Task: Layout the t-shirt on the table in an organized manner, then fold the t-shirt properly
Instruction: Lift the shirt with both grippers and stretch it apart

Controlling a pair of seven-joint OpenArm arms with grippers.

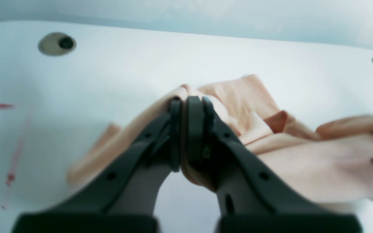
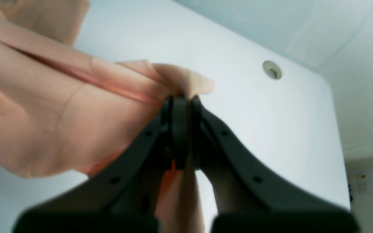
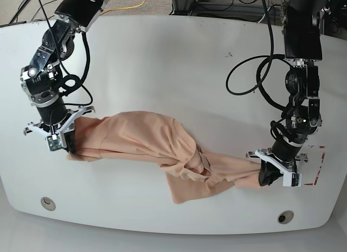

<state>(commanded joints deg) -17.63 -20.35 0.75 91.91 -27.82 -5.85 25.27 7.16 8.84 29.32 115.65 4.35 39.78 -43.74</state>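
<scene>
Here, both black two-fingered claws clamped on cloth. Left gripper [image 1: 186, 106], at the right of the base view, pinched tight on a bunched edge of the soft, wrinkly peach-pink cotton t-shirt [image 3: 157, 143], fabric squeezed between the dark pads and bulging out above and below them in the left wrist view. Right gripper [image 2: 181, 103], at the left of the base view, likewise closed hard on a gathered fold of the same shirt, a small tuft poking past the fingertips and a strip of cloth hanging down between the fingers in the right wrist view.

Outward from the claws: shirt stretched as a long twisted band across the near half of the large smooth white table [image 3: 162, 57], from the right gripper at the left to the left gripper at the right. Wider and flatter toward the left, roped and knotted past the middle, with a loose flap drooping toward the near edge. Lying creased, not spread flat, no fold made yet.

Just right of the left gripper, a red-tape rectangle outline [image 3: 317, 165] on the tabletop. Near the front edge, two round grommet holes, one at near left [image 3: 47, 202], one at near right [image 3: 284, 216]. Small dark speck [image 3: 229, 55] on the far right of the surface. Black cables [image 3: 255, 78] looping off the right-hand arm, above the table.
</scene>
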